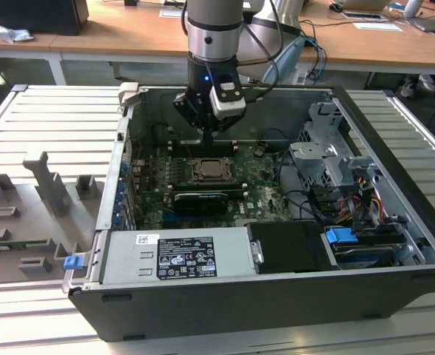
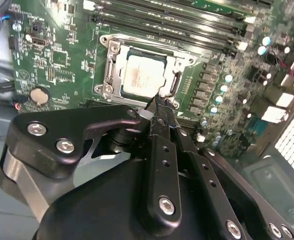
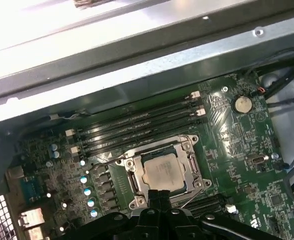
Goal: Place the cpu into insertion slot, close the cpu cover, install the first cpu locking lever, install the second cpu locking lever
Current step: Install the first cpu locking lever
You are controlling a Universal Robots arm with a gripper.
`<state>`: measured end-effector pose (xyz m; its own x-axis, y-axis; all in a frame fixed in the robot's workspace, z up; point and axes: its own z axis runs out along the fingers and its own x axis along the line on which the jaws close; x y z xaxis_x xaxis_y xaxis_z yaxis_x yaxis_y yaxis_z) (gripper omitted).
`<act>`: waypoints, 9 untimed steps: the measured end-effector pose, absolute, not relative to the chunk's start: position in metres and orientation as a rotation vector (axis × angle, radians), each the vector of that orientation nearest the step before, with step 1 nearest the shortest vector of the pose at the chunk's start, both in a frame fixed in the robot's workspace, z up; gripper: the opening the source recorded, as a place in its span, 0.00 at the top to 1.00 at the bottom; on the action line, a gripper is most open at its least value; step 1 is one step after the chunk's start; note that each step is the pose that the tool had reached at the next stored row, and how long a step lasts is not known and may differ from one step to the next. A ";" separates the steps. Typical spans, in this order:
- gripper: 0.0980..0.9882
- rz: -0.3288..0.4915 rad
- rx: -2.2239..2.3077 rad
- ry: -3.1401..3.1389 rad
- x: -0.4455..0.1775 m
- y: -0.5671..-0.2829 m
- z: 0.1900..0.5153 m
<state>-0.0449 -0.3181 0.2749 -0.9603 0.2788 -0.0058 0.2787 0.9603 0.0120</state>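
Gripper [image 2: 157,102]: fingers closed together, nothing held, tips in the air above insertion slot [image 2: 169,67]. Cpu [image 2: 142,75] seated in slot, cpu cover [image 2: 137,44] lying around it. Judgement: cpu light, rigid, fragile; take by edges only.

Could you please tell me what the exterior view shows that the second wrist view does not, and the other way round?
The exterior view adds the whole open computer case, its labelled power supply, the drive cage and a grey fixture tray on the exterior view's left. The second wrist view adds the coin cell and a row of pale capacitors. Both show the green motherboard, the cpu seated within the flat-lying cpu cover, and the gripper, jaws together, above the socket area.
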 end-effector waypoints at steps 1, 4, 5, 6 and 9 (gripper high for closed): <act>0.99 0.018 0.391 3.108 -0.045 -0.318 0.273; 0.99 0.019 0.252 3.122 -0.045 -0.318 0.270; 0.99 0.019 0.206 3.126 -0.045 -0.318 0.270; 0.99 0.019 0.179 3.128 -0.045 -0.318 0.270; 0.99 0.019 0.093 3.132 -0.045 -0.318 0.269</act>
<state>-0.0450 -0.3181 0.2692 -0.9982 0.0591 -0.0079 0.0590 0.9982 0.0124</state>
